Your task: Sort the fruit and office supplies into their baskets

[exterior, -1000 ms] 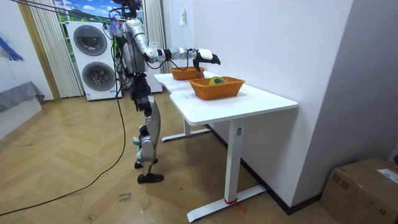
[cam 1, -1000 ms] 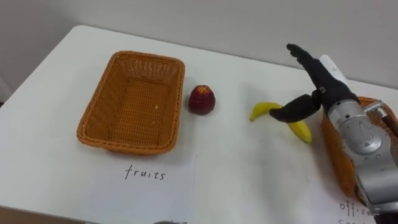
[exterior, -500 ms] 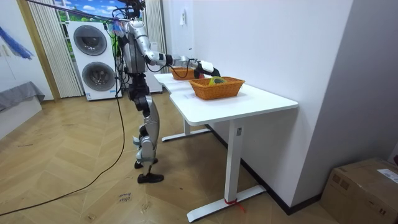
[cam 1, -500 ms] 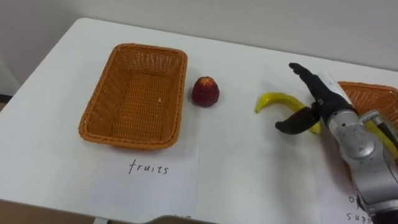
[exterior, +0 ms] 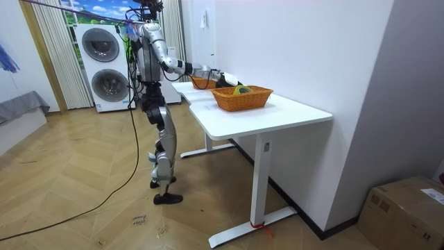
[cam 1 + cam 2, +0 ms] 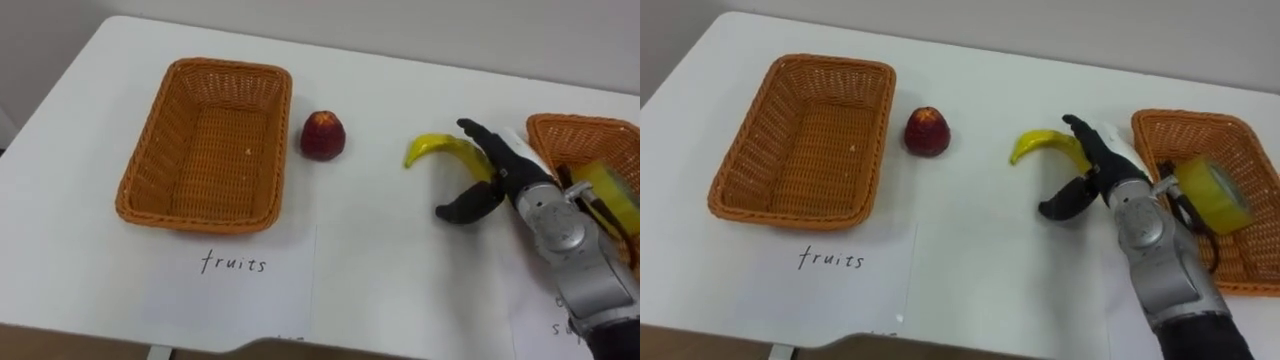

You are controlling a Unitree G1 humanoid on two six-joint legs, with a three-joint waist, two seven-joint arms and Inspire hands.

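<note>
Change: the right hand [image 6: 510, 175] has come down from its raised pose of a second ago and now lies low over the banana [image 6: 432, 148]. The room view also shows the arm dropped from above the baskets to tabletop height.
Hand state: released. The straight fingers rest across the banana's 3 o'clock end and the thumb is spread toward 7 o'clock; nothing is clasped yet.
Meaning: in my judgement the reach is done and the grasp comes next. No fruit has been sorted so far.
Task things: the banana lies on the white table [image 6: 380, 260], curving toward 9 o'clock. The red fruit [image 6: 323, 136] stands just beside the 3 o'clock rim of the empty fruit basket [image 6: 140, 175]. A yellow tape roll [image 6: 612, 192] already sits in the office basket [image 6: 560, 135], at 3 o'clock of the hand.
Label: a paper sheet marked fruits [image 6: 240, 275] lies at 6 o'clock of the fruit basket.
Open room: bare tabletop stretches from the banana toward 9 o'clock. The red fruit stands on that line to the fruit basket, so the carry probably needs height over it and the rim.
Edges: the far table edge runs at 12 o'clock, well apart from the banana. The office basket's rim is near the wrist.
</note>
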